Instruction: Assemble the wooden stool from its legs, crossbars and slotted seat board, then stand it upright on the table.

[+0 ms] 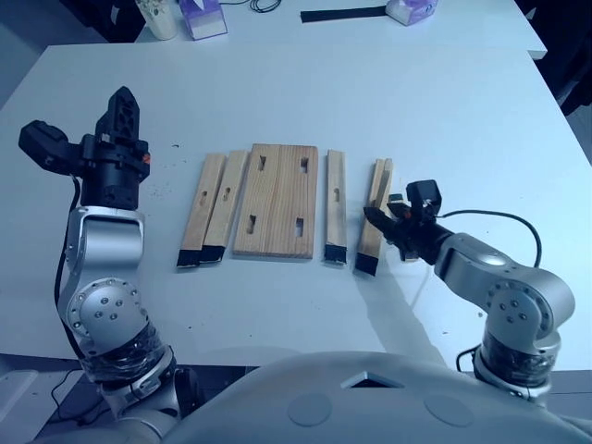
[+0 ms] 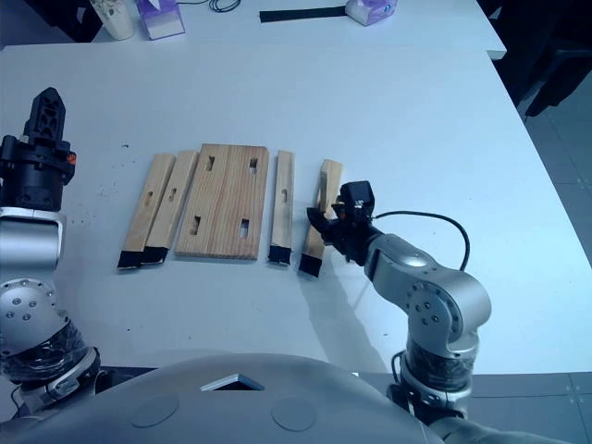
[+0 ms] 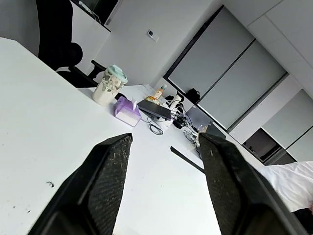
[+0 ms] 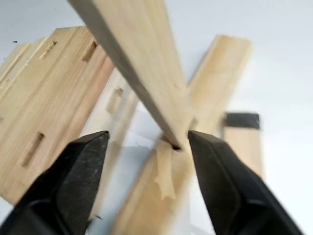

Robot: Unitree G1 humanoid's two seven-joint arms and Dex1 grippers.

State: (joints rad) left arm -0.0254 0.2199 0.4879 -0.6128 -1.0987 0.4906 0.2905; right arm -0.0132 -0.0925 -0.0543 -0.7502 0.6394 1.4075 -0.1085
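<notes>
The right gripper [image 1: 385,218] is seen low at the rightmost black-tipped leg [image 1: 369,245], its fingers spread to either side of a tilted wooden bar [image 4: 142,63]. The slotted seat board [image 1: 276,199] lies flat on the white table [image 1: 444,111], between further legs [image 1: 335,205]. The left gripper [image 1: 122,98] is held raised, fingers apart, well left of the wood.

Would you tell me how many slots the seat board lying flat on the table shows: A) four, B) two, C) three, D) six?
A: the seat board has four slots, two towards its far edge and two towards its near edge.
</notes>
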